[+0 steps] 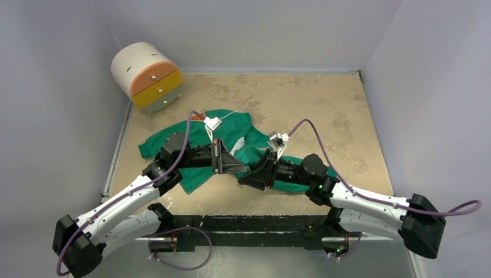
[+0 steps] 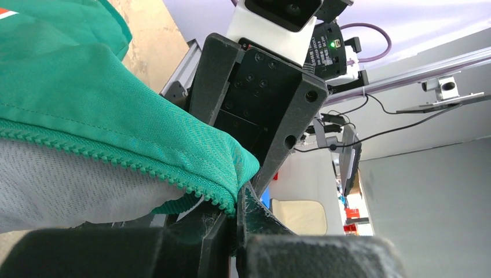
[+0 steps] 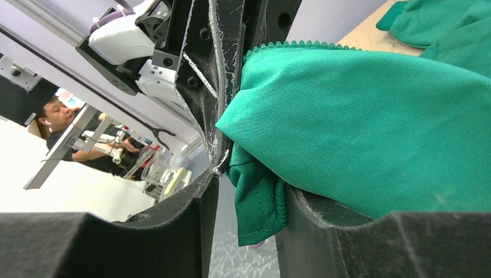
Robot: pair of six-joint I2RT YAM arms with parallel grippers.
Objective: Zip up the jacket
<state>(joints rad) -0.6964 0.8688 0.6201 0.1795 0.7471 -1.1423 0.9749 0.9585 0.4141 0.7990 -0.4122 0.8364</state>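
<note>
The green jacket (image 1: 231, 124) lies crumpled mid-table, and both grippers meet at its near edge. My left gripper (image 2: 237, 200) is shut on the jacket's (image 2: 87, 92) front edge, pinched right beside the green zipper teeth (image 2: 116, 156), with pale grey lining (image 2: 58, 191) below. In the top view the left gripper (image 1: 234, 167) points right, tip to tip with the right gripper (image 1: 255, 172). My right gripper (image 3: 249, 191) stands open with a hanging fold of the jacket (image 3: 359, 116) between its jaws. The fold touches the right-hand finger (image 3: 301, 220) and a gap remains on the left.
A white cylinder with orange and yellow drawer fronts (image 1: 147, 78) sits at the back left corner. The tan table (image 1: 312, 110) is walled on three sides. Purple cables (image 1: 312, 130) loop over both arms.
</note>
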